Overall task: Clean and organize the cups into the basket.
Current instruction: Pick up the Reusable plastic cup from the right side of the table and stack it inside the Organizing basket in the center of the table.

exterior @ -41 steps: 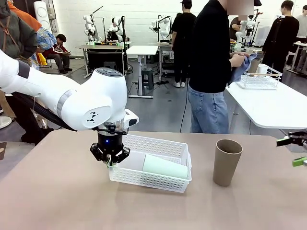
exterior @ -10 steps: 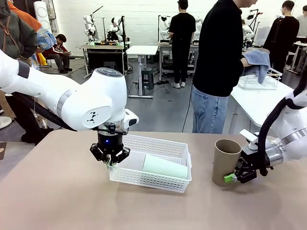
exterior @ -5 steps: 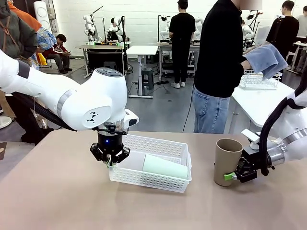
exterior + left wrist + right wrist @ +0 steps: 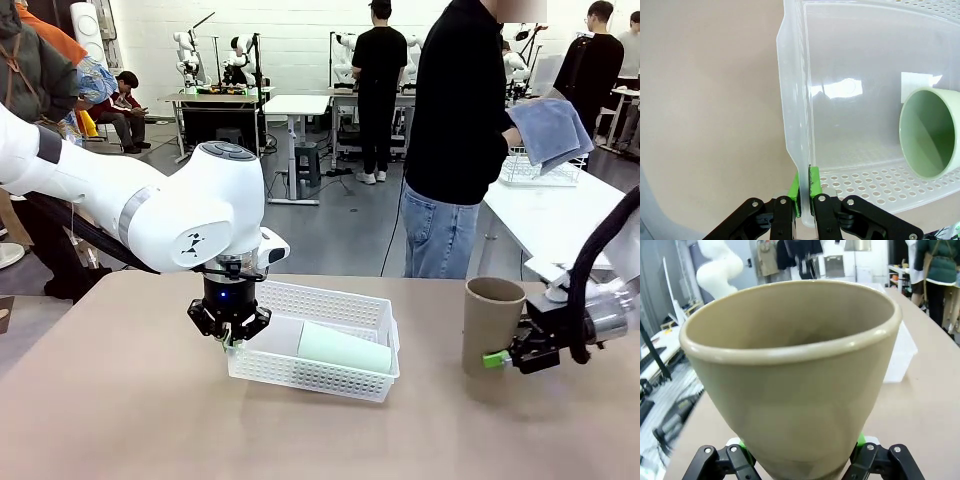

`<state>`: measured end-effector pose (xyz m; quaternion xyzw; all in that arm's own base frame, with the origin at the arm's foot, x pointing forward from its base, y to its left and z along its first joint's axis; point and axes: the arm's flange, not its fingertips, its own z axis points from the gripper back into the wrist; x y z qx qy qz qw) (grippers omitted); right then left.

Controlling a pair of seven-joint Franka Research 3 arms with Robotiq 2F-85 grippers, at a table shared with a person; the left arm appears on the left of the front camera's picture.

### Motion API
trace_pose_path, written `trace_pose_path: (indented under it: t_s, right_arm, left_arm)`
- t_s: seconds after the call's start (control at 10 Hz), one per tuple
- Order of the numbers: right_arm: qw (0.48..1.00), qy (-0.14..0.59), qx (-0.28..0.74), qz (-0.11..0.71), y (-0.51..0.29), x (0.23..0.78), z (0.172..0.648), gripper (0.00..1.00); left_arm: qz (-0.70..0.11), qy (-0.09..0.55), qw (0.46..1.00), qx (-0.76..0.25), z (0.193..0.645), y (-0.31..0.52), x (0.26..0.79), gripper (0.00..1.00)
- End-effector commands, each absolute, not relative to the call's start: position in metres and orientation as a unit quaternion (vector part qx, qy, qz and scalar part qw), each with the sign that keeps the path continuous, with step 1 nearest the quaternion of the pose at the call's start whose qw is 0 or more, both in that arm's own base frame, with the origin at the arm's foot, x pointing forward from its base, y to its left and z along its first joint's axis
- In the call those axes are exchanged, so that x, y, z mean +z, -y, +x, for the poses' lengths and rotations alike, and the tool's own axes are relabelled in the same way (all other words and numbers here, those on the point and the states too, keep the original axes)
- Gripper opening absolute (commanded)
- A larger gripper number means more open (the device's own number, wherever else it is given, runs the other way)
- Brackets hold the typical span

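Lift-off is the change: the tan cup (image 4: 493, 325), which half a second ago stood on the table (image 4: 120, 410) with the right gripper (image 4: 497, 357) at its lower side, now appears to hang just clear of the surface and a little further right. Its lower body is clamped between the green pads (image 4: 860, 440). The left gripper (image 4: 231, 338) has not moved; its jaws remain pinched narrow on the end wall of the basket (image 4: 310, 375), steadying it. The mint cup (image 4: 345, 350) lies on its side inside, toward the end away from that grip. The task looks about half done: the tan cup seems secured and would next travel left to be laid beside the mint one.
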<state>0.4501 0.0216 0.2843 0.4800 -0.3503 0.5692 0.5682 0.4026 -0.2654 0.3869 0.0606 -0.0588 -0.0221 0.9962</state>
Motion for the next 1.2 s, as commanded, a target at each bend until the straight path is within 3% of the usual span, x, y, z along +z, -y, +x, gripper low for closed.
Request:
trace_pose_path:
  t_s: [0.0, 0.3, 1.0, 1.1]
  right_arm:
    - [0.606, 0.372, 0.529, 0.463, -0.033, 0.361, 0.405, 0.21]
    - [0.604, 0.403, 0.528, 0.440, -0.048, 0.419, 0.369, 0.21]
    - [0.594, 0.392, 0.540, 0.449, -0.037, 0.418, 0.377, 0.21]
    - [0.599, 0.388, 0.536, 0.451, -0.039, 0.415, 0.374, 0.80]
  left_arm:
    - [0.064, 0.063, 0.996, -0.025, 0.401, 0.263, 0.387, 0.00]
    - [0.064, 0.063, 0.996, -0.025, 0.401, 0.263, 0.387, 0.00]
    - [0.064, 0.063, 0.996, -0.025, 0.401, 0.263, 0.387, 0.00]
    - [0.064, 0.063, 0.996, -0.025, 0.401, 0.263, 0.387, 0.00]
